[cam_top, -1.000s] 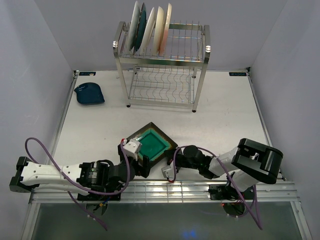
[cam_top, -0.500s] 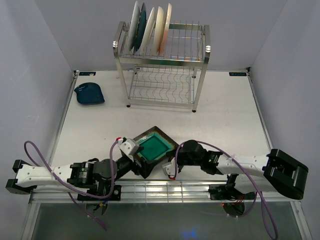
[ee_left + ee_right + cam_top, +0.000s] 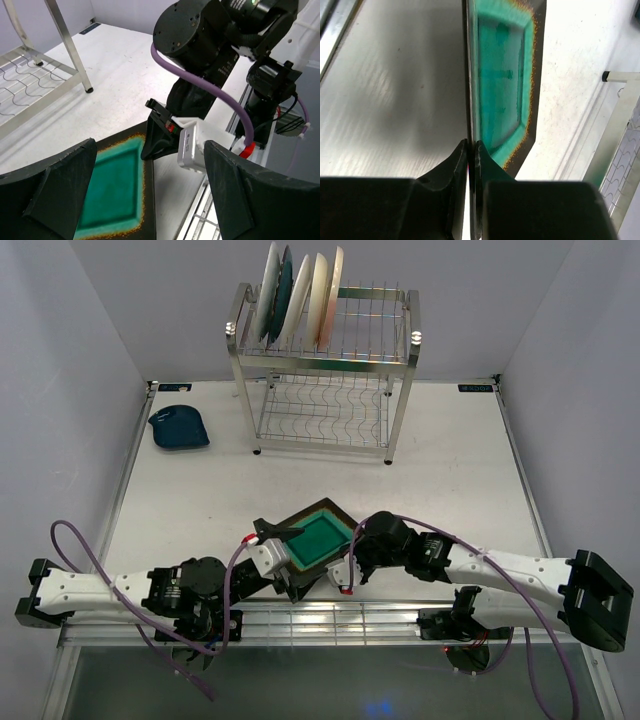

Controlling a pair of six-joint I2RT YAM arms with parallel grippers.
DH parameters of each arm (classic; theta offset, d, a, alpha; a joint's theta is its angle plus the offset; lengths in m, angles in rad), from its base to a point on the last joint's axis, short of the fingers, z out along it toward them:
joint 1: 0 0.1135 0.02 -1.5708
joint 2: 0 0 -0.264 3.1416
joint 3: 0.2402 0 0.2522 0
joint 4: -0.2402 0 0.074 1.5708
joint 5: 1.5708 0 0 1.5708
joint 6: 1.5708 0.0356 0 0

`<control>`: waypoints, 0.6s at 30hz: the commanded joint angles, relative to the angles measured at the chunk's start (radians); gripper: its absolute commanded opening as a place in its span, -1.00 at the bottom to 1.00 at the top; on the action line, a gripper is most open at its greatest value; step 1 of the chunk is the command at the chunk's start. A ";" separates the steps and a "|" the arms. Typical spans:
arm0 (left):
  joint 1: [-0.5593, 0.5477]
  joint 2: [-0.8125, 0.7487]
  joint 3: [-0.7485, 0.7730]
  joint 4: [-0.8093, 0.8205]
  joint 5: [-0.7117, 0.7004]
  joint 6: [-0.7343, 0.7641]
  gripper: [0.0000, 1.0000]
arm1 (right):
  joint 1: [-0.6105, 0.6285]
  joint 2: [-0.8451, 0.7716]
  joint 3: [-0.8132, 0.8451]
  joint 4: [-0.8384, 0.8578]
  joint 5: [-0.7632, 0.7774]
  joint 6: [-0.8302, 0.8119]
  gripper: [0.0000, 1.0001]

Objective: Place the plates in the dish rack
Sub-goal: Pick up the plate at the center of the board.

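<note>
Slippage of the square green plate (image 3: 318,540) is the principal hazard at this stage. The right tool (image 3: 470,146) is pressed together on the plate's dark rim and takes only a narrow strip at one edge. The plate's weight hangs off that strip, so a quick swing or wrist roll could let the plate pivot between the pads, or slide out and drop on the bench (image 3: 450,470). The plate sits close to the near edge of the bench, beside the metal rail, so a dropped plate could also go over that edge. A second hazard is collision. The left tool (image 3: 150,200) stands fully spread and holds nothing, with the plate below and between its fingers; no contact shows in the left wrist view. If the right arm lifts before the left arm clears, the plate could strike a finger. A third hazard lies at the dish rack (image 3: 325,390), well apart at the far side. Several plates (image 3: 295,295) stand on edge in the left part of its upper tier, and a tilted approach could knock them or catch the wire slots. The small dark blue plate (image 3: 180,428) lies on the bench left of the rack, not yet loaded.
</note>
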 commanded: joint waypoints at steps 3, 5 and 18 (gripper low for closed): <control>-0.001 -0.049 -0.039 0.097 0.062 0.162 0.96 | -0.002 -0.076 0.122 -0.099 -0.048 0.029 -0.84; -0.002 -0.084 -0.061 0.112 0.066 0.197 0.96 | -0.005 -0.070 0.166 -0.165 -0.050 0.029 -0.84; -0.001 0.036 -0.107 0.118 0.030 0.314 0.96 | -0.022 -0.067 0.343 -0.389 -0.051 0.028 -0.84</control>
